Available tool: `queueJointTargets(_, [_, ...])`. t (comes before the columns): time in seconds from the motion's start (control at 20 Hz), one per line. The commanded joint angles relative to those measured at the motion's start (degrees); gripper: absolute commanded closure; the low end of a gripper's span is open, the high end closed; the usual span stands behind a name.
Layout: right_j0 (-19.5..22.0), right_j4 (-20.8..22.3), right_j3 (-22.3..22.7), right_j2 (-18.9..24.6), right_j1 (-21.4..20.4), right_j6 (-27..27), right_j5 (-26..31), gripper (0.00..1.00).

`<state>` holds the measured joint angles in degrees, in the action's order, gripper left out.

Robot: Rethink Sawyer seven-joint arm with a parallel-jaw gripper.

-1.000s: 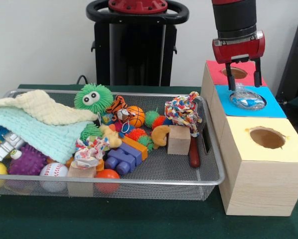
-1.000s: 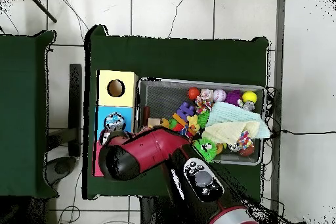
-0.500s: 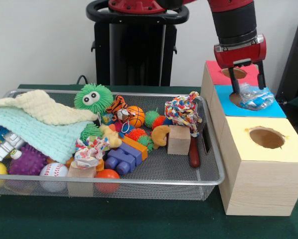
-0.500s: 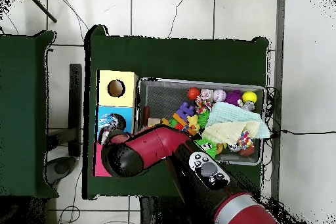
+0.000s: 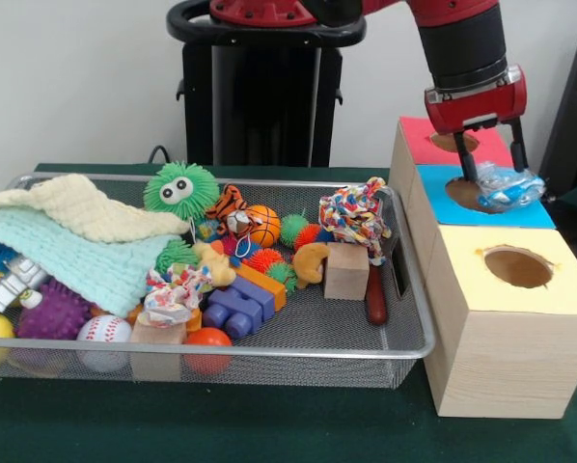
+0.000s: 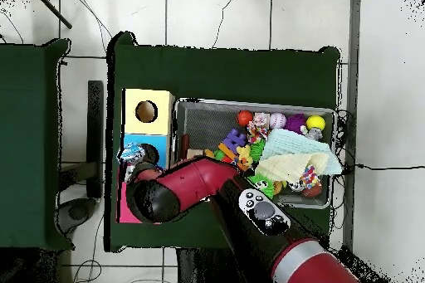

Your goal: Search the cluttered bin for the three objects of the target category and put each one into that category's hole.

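Gripper (image 5: 492,164) is seen at the upper right of the front view, hanging over the blue-topped box (image 5: 433,207). Its two dark fingers (image 5: 469,162) are spread, with a clear crinkled plastic bag holding blue bits (image 5: 508,184) lodged between them, against the right-hand one. Whether the bag is actually pinched cannot be told. The bag lies on the blue top just right of that box's hole (image 5: 465,192), overhanging the right edge a little. In the overhead view the same bag (image 6: 130,153) is seen at the left edge of the blue box, beside the hole (image 6: 150,153), while the gripper itself is hidden under the red arm (image 6: 189,189).

Three boxes are lined up at the right of the front view: a red-topped box (image 5: 419,145) farthest up, the blue one in the middle, and a yellow-topped box (image 5: 506,323) lowest, each with a round hole.

Left of the boxes, a wire mesh bin (image 5: 366,345) is filled with clutter: a green furry ball with eyes (image 5: 179,188), a small basketball (image 5: 262,225), a knotted rope toy (image 5: 354,216), a wooden cube (image 5: 346,271), purple and orange building bricks (image 5: 238,304), a baseball (image 5: 104,331), a mint green cloth (image 5: 71,258) and a cream cloth (image 5: 86,212). Everything rests on a dark green table (image 5: 269,424).
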<state>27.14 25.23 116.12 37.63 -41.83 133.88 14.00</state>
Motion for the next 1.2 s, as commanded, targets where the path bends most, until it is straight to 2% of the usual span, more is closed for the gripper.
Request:
queueJointTargets(0.05, [-2.0,2.0,-0.9,-2.1,-0.6,-0.5,2.1,0.00])
queueJointTargets(0.35, [-5.0,3.2,-2.6,-6.7,-3.9,0.8,2.3,0.00])
queueJointTargets(0.65, [-8.5,4.3,-4.2,-12.1,-5.3,1.9,0.5,0.00])
queueJointTargets(1.2, [-10.8,3.8,-4.4,-15.0,-6.0,2.1,-0.5,0.00])
